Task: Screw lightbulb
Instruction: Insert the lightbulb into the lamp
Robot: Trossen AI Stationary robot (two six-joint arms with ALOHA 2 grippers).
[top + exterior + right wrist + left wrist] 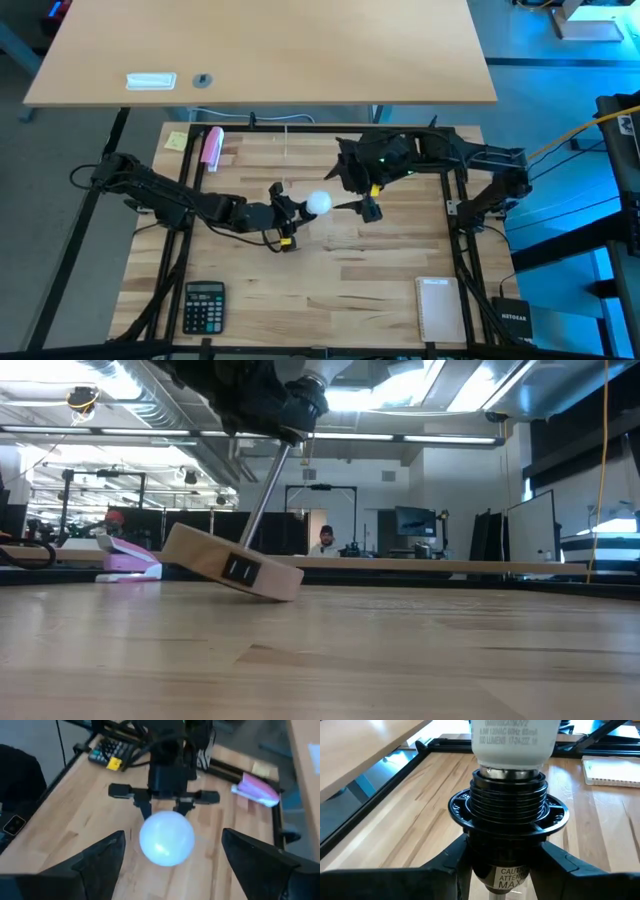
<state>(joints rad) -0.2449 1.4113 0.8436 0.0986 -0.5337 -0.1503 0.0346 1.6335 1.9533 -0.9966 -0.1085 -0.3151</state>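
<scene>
A calculator (204, 305) lies at the near left of the table (340, 290). In the middle, the left gripper (284, 212) is closed on the black socket (507, 837), tipping its wooden base (232, 565) up. The lightbulb (319, 203) sits in the socket. The right gripper (366, 207) is just beside it, fingers wide apart.

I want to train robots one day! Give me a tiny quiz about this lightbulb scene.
1. True or false: the wooden base lies flat on the table.
2. Which gripper holds the black socket? A) left B) right C) neither
3. Fill in: the right gripper has its fingers ___ on either side of the lightbulb.

Key:
1. False: it is tilted, with one edge lifted.
2. A: the left gripper is clamped around it.
3. open
</scene>
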